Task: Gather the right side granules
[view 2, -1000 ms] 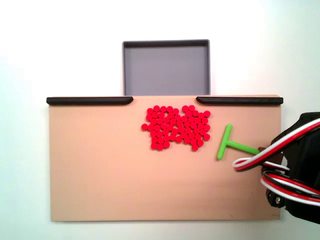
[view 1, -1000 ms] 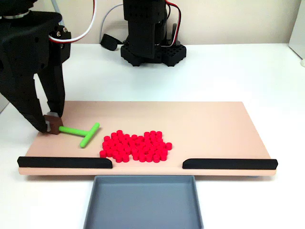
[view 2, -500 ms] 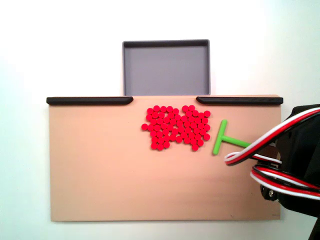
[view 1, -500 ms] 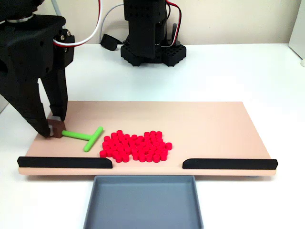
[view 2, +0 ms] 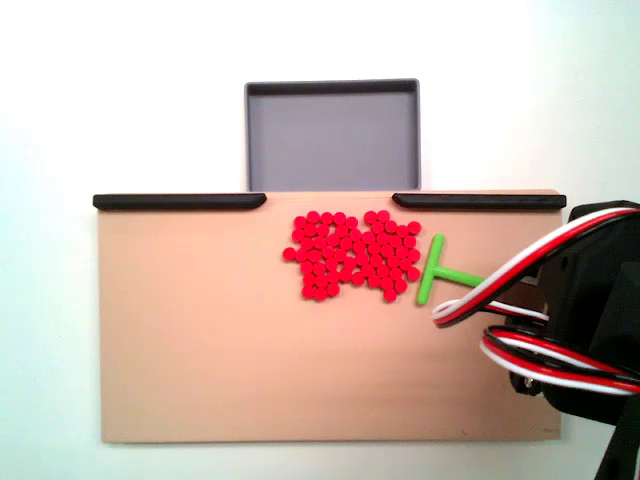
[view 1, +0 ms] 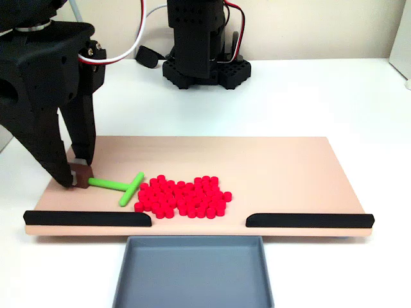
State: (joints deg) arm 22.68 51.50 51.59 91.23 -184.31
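Fixed view from the front. Landmark: tan board (view 1: 282, 167) on a white table (view 1: 321, 96).
- Gripper (view 1: 78, 174): black, at the board's left end, fingers closed to a narrow gap on a small brown block that carries the stem of a green T-shaped stick (view 1: 119, 187); block resting at board level.
- Stick: lying flat on the board, crossbar end just beside the left edge of the granules, seemingly touching them.
- Granules (view 1: 182, 196): one dense red patch on the board, left of centre, near the front edge, between the two black rails (view 1: 87, 218).
- Grey tray (view 1: 192, 273): off the board, in front of the gap between the rails.
- Arm base (view 1: 204, 61): on the table behind the board.

Fixed view from above. Same landmark board (view 2: 200, 340).
- Granules (view 2: 350, 256): patch just below the rail gap, right of centre.
- Stick (view 2: 438, 271): crossbar against the patch's right edge; stem runs right under red, white and black cables (view 2: 520, 290).
- Gripper: fingertips hidden by the arm body; opening cannot be told here.
- Tray (view 2: 332, 135): above the board's rail edge.
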